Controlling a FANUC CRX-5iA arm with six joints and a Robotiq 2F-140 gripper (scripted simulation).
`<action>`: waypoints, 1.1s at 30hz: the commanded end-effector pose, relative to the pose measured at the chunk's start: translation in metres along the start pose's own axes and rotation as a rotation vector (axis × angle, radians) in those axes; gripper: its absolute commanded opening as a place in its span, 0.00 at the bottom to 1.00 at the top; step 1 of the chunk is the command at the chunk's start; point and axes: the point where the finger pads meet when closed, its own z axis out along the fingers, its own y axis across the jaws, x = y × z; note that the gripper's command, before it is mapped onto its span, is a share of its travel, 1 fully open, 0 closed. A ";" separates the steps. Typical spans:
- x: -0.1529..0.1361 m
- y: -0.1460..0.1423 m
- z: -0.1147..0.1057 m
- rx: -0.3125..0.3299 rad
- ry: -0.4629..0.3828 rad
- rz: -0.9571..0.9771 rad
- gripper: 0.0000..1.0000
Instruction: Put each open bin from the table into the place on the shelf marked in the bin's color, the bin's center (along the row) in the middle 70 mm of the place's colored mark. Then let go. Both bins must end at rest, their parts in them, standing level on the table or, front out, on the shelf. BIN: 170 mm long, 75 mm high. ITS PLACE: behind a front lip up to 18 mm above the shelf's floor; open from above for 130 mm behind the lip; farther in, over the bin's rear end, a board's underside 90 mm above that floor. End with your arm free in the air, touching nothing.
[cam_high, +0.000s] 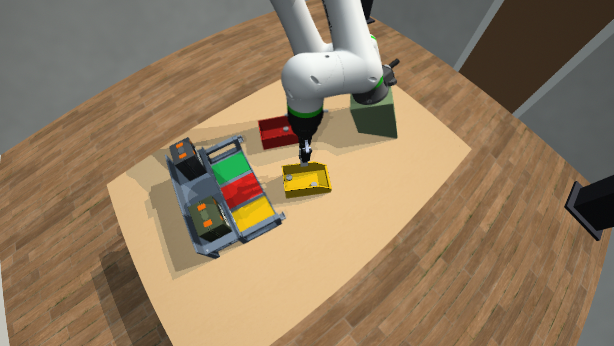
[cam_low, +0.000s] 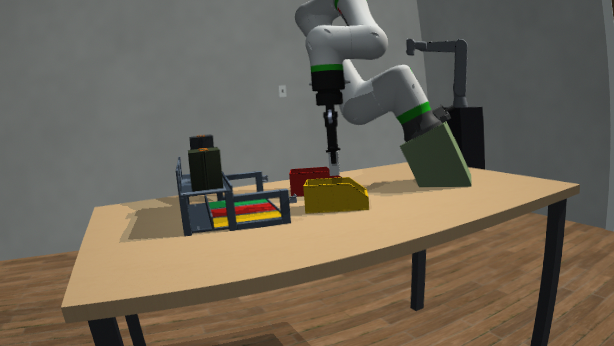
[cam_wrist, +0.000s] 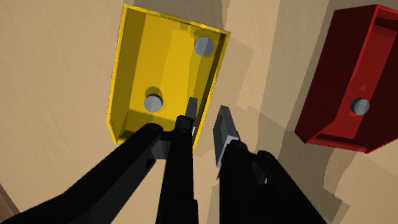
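"Counter (cam_high: 360, 215) (cam_low: 260, 255) (cam_wrist: 50, 95)?"

"Pale wood; yellow bin (cam_high: 307, 192) (cam_low: 332, 198) (cam_wrist: 117, 85) near, red bin (cam_high: 279, 142) (cam_low: 301, 183) (cam_wrist: 316, 70) far, both right of the shelf (cam_high: 192, 187) (cam_low: 231, 212)."

"Fingers (cam_high: 304, 163) (cam_low: 334, 162)?"

"Narrowly apart, holding nothing."

"Room?"

"Grey walls (cam_high: 125, 40) (cam_low: 125, 75), plank floor (cam_high: 450, 250) (cam_low: 500, 280) (cam_wrist: 7, 207)."

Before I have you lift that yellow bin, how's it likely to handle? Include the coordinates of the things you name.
The yellow bin (cam_high: 306, 186) (cam_low: 334, 197) (cam_wrist: 160, 65) looks stiff-walled, so it probably won't sag. Its two round gray parts lie loose and may slide if it tilts. Gripped by one side wall, it might tip.
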 end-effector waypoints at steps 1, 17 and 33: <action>0.000 0.000 0.001 0.000 0.000 0.000 0.15; 0.000 0.000 0.017 0.000 0.000 0.000 0.15; 0.000 0.000 0.034 0.000 0.000 0.000 0.15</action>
